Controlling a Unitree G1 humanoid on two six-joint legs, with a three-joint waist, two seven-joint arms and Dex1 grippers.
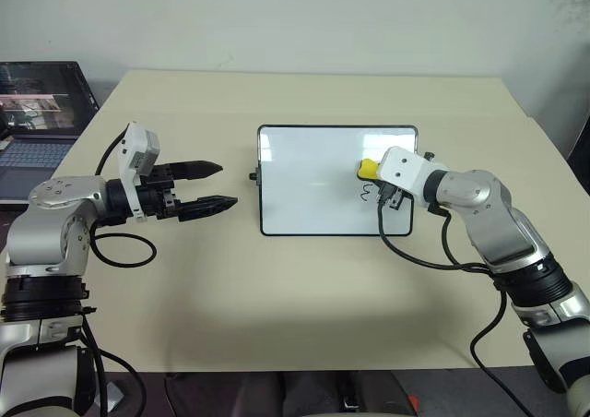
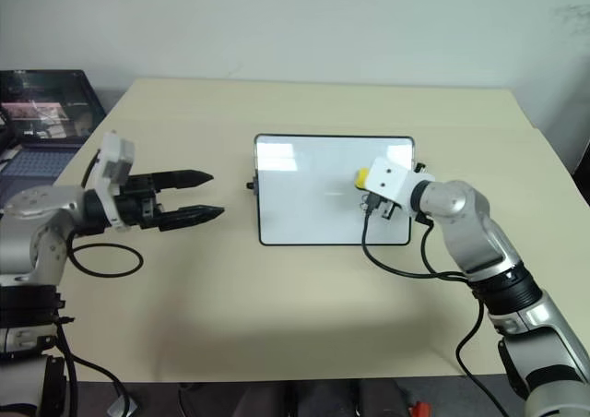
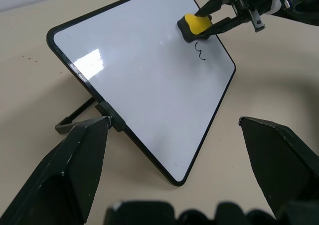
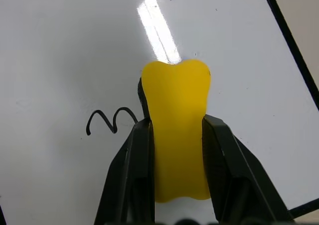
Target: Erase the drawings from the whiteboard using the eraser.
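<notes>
Black-fingered left gripper (image 1: 217,185): hanging over the beige table (image 1: 277,306), jaws spread wide with nothing in them, well clear of the board's near edge.
Glossy white whiteboard with thin dark frame (image 1: 313,182): propped up tilted between the two grippers.
Black marker squiggle (image 4: 110,121): just beside the right jaws, close to the eraser's edge.
Small bright yellow eraser block (image 4: 177,130): pinched tight in the right gripper (image 4: 177,150), pressed on the board.

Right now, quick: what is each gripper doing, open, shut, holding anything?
Left gripper: open, holding nothing, off to the side of the whiteboard.
Right gripper: shut on the eraser, at the board beside a remaining drawing.
</notes>
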